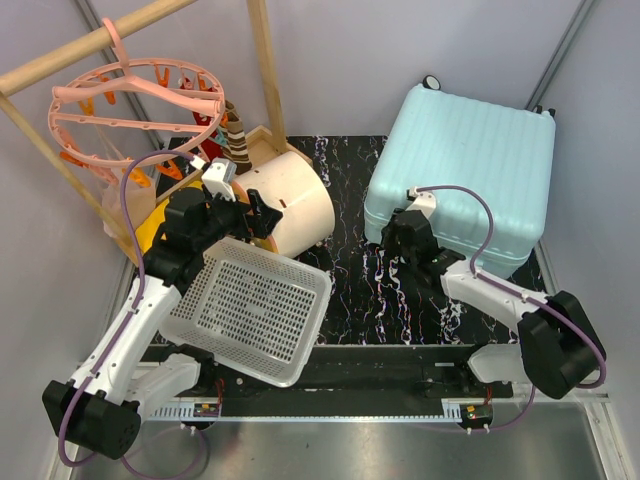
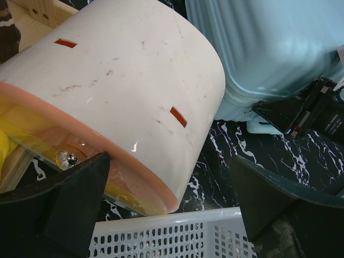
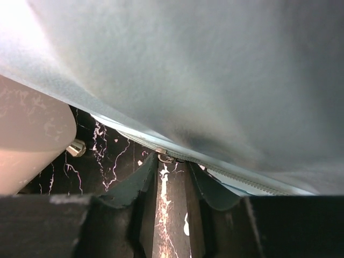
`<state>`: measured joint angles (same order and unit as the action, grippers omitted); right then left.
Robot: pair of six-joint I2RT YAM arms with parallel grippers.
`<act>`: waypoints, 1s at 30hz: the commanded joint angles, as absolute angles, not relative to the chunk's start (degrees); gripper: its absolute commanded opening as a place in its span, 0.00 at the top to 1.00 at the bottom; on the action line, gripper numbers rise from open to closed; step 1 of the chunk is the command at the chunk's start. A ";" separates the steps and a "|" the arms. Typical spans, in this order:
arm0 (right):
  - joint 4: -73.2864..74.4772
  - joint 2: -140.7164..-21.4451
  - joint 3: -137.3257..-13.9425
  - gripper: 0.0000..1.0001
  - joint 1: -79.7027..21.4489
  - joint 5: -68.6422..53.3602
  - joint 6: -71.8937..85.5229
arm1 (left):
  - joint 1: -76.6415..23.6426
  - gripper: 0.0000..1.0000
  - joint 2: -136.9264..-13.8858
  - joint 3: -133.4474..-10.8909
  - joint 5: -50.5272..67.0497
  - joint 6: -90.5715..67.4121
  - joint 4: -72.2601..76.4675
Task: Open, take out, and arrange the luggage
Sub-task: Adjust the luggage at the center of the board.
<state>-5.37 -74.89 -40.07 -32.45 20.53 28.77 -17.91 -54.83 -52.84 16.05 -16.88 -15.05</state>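
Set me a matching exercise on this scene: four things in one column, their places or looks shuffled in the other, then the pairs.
Things:
1 suitcase
2 basket
3 drawer box
4 peg hanger

Descriptions:
A hangs from the wooden pole, far left
B pale mint-blue, closed, far right
C white, perforated, near left
D cream with an orange rim, on its side, middle

Pairs: 1-B, 2-C, 3-D, 4-A

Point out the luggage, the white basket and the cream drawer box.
luggage (image 1: 470,150): top external view, on its ribbed upper shell.
white basket (image 1: 250,305): top external view, on its perforated floor.
cream drawer box (image 2: 123,80): left wrist view, on its curved pale side.
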 commanded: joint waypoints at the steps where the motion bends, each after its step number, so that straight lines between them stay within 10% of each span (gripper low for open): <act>1: -10.63 -76.81 -40.78 0.70 -32.26 25.49 28.13 | -18.11 0.01 -54.05 -53.09 16.08 -16.08 -13.54; 8: -13.45 -76.20 -40.96 1.00 -33.22 21.10 23.82 | -18.19 0.01 -53.79 -53.09 15.73 -16.00 -13.45; 30: -17.22 -85.07 -49.39 1.00 -40.34 20.12 26.80 | -18.11 0.01 -53.09 -53.09 16.61 -16.43 -13.36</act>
